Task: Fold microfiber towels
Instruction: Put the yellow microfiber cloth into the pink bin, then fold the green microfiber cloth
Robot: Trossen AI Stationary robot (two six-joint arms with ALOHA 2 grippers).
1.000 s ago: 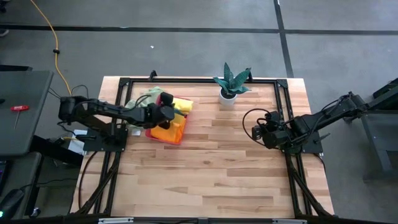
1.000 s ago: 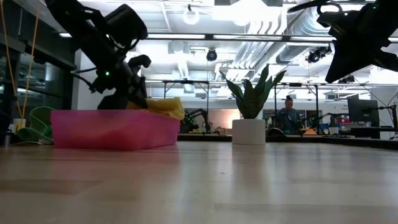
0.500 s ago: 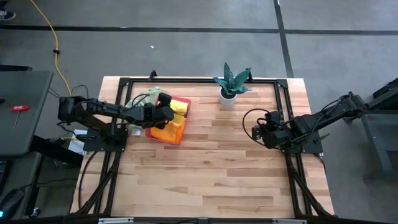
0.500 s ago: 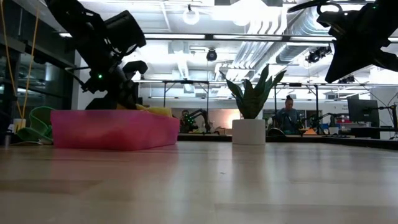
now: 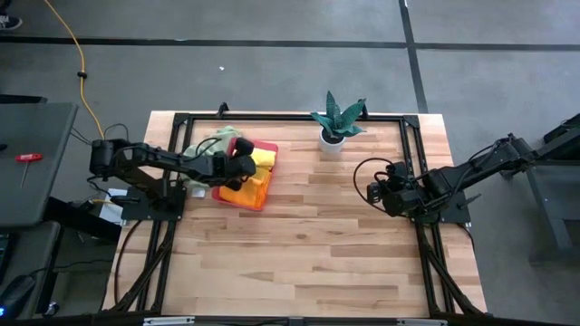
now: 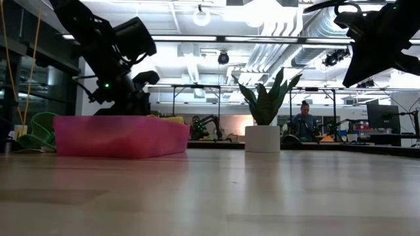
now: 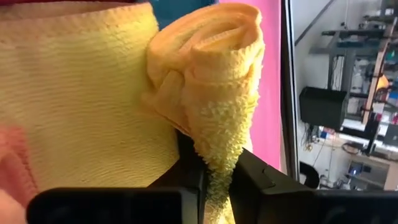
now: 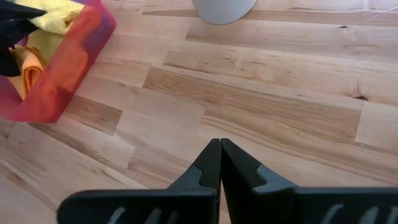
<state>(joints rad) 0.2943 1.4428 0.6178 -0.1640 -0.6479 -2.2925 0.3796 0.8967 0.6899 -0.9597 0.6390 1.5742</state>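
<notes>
A yellow towel (image 7: 211, 93) sits bunched in the pink tray (image 5: 258, 195) at about ten o'clock on the table (image 5: 308, 244), pinched between the left gripper (image 7: 214, 177) fingers; I've just lowered it there and am starting to open the fingers to let it go. The right gripper (image 8: 220, 163) waits at three o'clock, fingers pressed together on nothing, a potted plant (image 5: 337, 119) stands at twelve, and a person sits far back in the room.

We cannot see the left gripper's (image 5: 243, 168) fingertips from above; its dark body covers them and part of the rigid pink plastic tray (image 5: 261, 196). In the low view the tray's near wall (image 6: 121, 136) hides the soft cloths inside, leaving only a yellow sliver (image 6: 172, 119) showing.
</notes>
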